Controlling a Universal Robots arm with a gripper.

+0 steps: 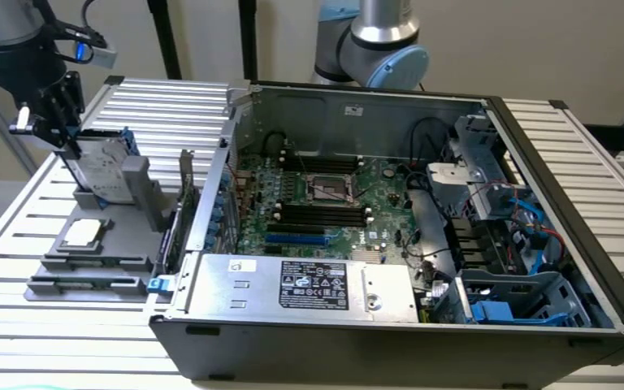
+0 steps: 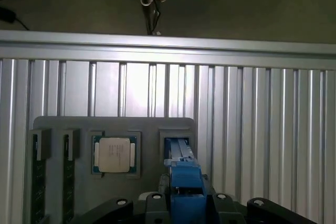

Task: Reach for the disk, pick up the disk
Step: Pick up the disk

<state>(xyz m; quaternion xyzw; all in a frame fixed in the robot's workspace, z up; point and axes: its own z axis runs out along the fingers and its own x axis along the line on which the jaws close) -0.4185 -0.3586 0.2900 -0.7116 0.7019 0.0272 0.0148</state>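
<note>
The disk (image 1: 104, 162), silver-grey with a white label and a blue carrier frame, stands on edge in a slot of the grey holder (image 1: 95, 244) at the exterior view's left. My gripper (image 1: 66, 140) comes down from above onto its upper edge, with the fingers set closely on either side and shut on it. In the wrist view the disk's blue edge (image 2: 184, 174) runs from the holder slot up between the jaws of the gripper (image 2: 185, 205). The disk's lower end is at the slot; I cannot tell whether it has lifted clear.
A small square chip (image 1: 82, 233) (image 2: 114, 155) lies flat in the holder beside the disk. An open computer case (image 1: 572, 244) fills the exterior view's right, with a silver box (image 1: 312, 284) at its front. Everything rests on a ribbed aluminium table (image 2: 252, 103).
</note>
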